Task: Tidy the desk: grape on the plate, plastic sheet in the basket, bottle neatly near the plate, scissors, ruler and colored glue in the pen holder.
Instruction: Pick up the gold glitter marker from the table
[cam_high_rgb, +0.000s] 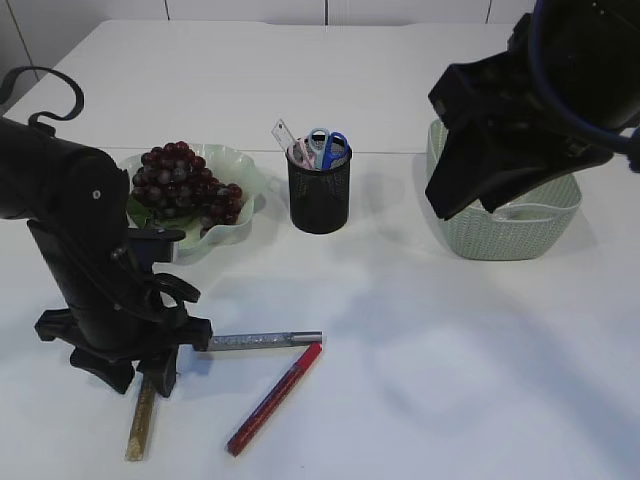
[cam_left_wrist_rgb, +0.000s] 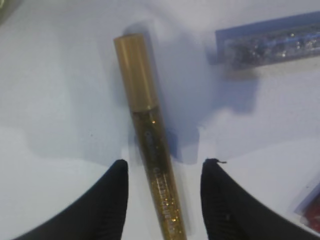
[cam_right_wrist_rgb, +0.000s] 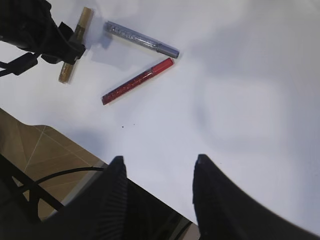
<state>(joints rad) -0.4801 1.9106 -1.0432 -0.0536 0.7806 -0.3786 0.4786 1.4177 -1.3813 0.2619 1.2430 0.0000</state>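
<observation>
A gold colored glue (cam_left_wrist_rgb: 150, 150) lies on the white table, running between the fingers of my left gripper (cam_left_wrist_rgb: 166, 162). The jaws are open, with a gap on each side of the tube. Its lower end (cam_high_rgb: 140, 425) pokes out below my left gripper (cam_high_rgb: 155, 375). A silver glue (cam_high_rgb: 265, 340) and a red glue (cam_high_rgb: 275, 397) lie just to the right. Grape (cam_high_rgb: 185, 185) rests on the green plate (cam_high_rgb: 240, 160). Scissors (cam_high_rgb: 327, 146) and ruler (cam_high_rgb: 283, 133) stand in the black pen holder (cam_high_rgb: 319, 195). My right gripper (cam_right_wrist_rgb: 159, 158) hangs open and empty, high above the table. The bottle is out of view.
A pale green basket (cam_high_rgb: 500, 235) stands at the right, partly behind my right gripper (cam_high_rgb: 450, 195), with something pale and glossy inside it (cam_high_rgb: 525, 210). The table's near edge and the floor (cam_right_wrist_rgb: 45, 145) show in the right wrist view.
</observation>
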